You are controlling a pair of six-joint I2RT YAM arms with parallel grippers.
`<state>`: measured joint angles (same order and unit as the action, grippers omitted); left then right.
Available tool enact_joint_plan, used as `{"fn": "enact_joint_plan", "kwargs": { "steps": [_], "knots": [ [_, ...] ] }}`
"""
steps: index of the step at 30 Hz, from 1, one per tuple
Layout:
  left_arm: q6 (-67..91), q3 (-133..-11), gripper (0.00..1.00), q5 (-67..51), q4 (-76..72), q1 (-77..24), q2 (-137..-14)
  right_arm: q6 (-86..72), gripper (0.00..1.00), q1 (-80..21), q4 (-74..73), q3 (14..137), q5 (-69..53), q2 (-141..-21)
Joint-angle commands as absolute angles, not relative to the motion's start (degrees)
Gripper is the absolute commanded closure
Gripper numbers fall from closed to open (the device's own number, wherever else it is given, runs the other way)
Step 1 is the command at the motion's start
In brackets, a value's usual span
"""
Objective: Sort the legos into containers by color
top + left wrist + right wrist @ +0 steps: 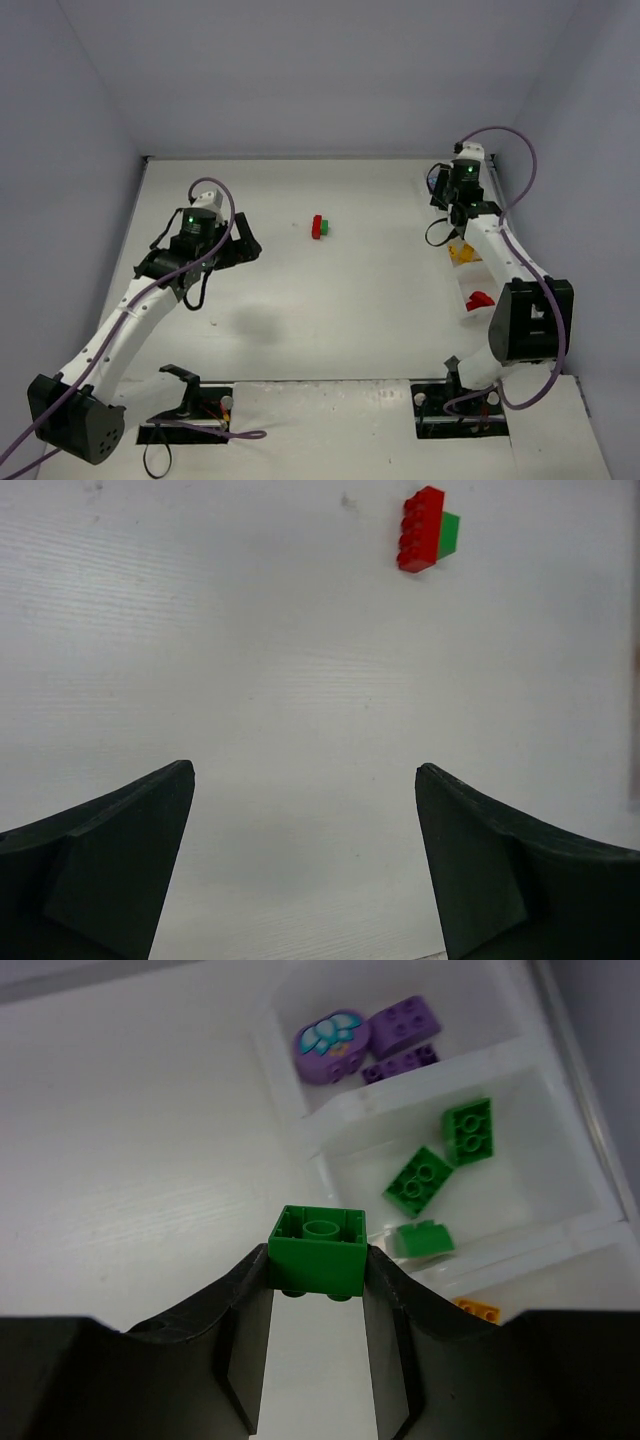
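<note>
The right gripper pinched a green brick near the green compartment of the containers, presumably for release there. The left gripper stood spread and empty, facing a red brick that touched, and was possibly joined to, a second green brick on the table.

A white counter with a faintly ribbed surface spans the enclosure under soft, even light, a blurred grey shadow lying on its left half. Plain pale lavender-grey panels close it in: a back wall, a left wall and a right wall.
</note>
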<state>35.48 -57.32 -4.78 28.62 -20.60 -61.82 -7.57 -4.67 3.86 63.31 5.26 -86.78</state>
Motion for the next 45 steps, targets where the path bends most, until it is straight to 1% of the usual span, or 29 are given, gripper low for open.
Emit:
{"fn": "enact_joint_plan", "kwargs": {
  "steps": [1, 3, 7, 14, 17, 19, 20, 23, 25, 26, 27, 35, 37, 42, 45],
  "knots": [
    [34.4, -56.6, 0.15, -1.1, 28.0, -20.5, -58.7, -11.1, 1.0, -1.9, 5.4, 68.5, 13.4, -89.7],
    [33.5, -55.9, 0.15, -0.9, 27.8, -20.5, -57.6, -11.7, 0.99, -0.5, 4.9, 70.4, 14.0, -92.5],
    [31.9, -55.6, 0.15, -0.5, 28.0, -20.5, -57.0, -12.3, 0.93, 3.0, 4.4, 73.6, 11.5, -98.2],
    [30.7, -56.9, 0.15, -1.7, 27.5, -20.5, -59.4, -12.3, 0.85, 3.2, 3.0, 77.6, 8.4, -104.3],
    [30.5, -57.3, 0.15, -2.8, 26.5, -20.5, -60.5, -12.2, 0.72, 3.1, 2.8, 78.0, 8.3, -105.6],
    [30.4, -57.6, 0.15, -3.3, 25.8, -20.4, -61.1, -12.0, 0.67, 3.1, 2.7, 78.3, 8.6, -105.8],
    [30.4, -57.9, 0.15, -3.4, 25.7, -20.5, -61.7, -12.0, 0.61, 3.1, 2.7, 78.3, 8.7, -105.8],
    [30.3, -58.4, 0.15, -4.0, 25.1, -20.4, -63.3, -11.5, 0.54, 3.1, 2.7, 78.7, 8.4, -106.0],
    [30.3, -59.0, 0.15, -4.4, 24.9, -20.4, -64.5, -11.6, 0.54, 3.1, 2.5, 78.6, 8.1, -105.7],
    [30.2, -59.2, 0.15, -4.7, 24.6, -20.5, -64.9, -11.6, 0.51, 3.1, 2.5, 78.5, 7.7, -105.6],
    [30.2, -59.7, 0.15, -5.1, 24.5, -20.5, -65.3, -11.6, 0.5, 3.1, 2.5, 78.5, 7.4, -105.3],
    [30.5, -61.3, 0.15, -7.0, 21.6, -20.7, -69.3, -12.7, 0.49, 1.0, 2.1, 76.5, 3.3, -99.2],
    [30.4, -62.5, 0.16, -7.6, 20.6, -20.6, -71.0, -12.7, 0.49, -1.6, 2.2, 75.6, 2.7, -96.3],
    [30.0, -65.6, 0.22, -8.3, 17.5, -21.1, -77.6, -12.6, 0.49, -7.8, 2.9, 70.8, 0.4, -90.0],
    [28.5, -69.0, 0.22, -9.1, 16.4, -21.8, -81.6, -12.7, 0.48, -10.3, 4.5, 66.5, -6.0, -87.0]
  ]
}}
